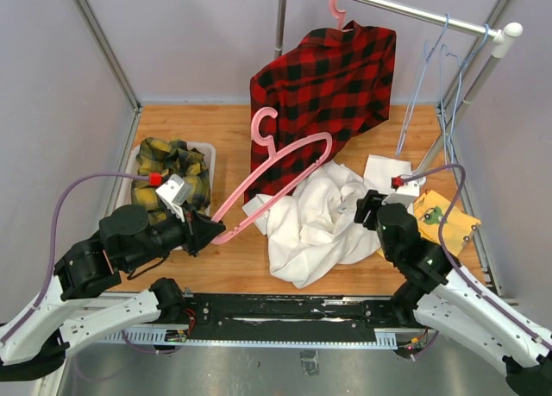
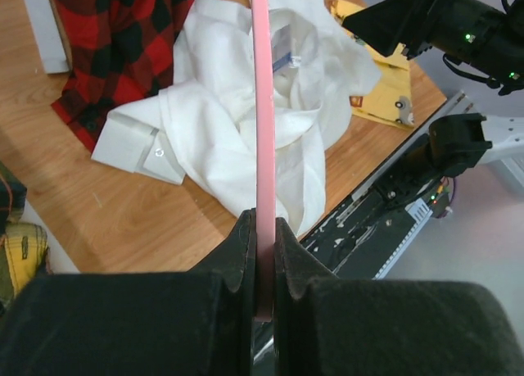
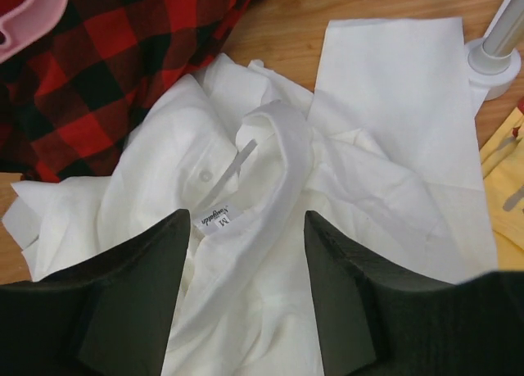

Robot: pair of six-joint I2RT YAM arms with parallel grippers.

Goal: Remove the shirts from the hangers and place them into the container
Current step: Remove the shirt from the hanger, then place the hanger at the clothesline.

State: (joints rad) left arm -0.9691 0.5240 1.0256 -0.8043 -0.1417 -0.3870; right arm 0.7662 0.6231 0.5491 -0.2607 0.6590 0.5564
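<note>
Left gripper (image 2: 264, 245) pinches pink hanger (image 1: 276, 176) at its end; long axis runs diagonally over white shirt (image 1: 315, 219), hook beyond it; right gripper (image 3: 246, 220) spread above white shirt's collar.

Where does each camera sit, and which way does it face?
Top external: overhead on the near side, facing down at the table; left claw and right claw show.
Left wrist: wrist-mounted, facing along its shut claw clamping the pink hanger.
Right wrist: wrist-mounted, facing down through its open claw at the white shirt.
Shared: all show the white shirt and red plaid shirt.
</note>
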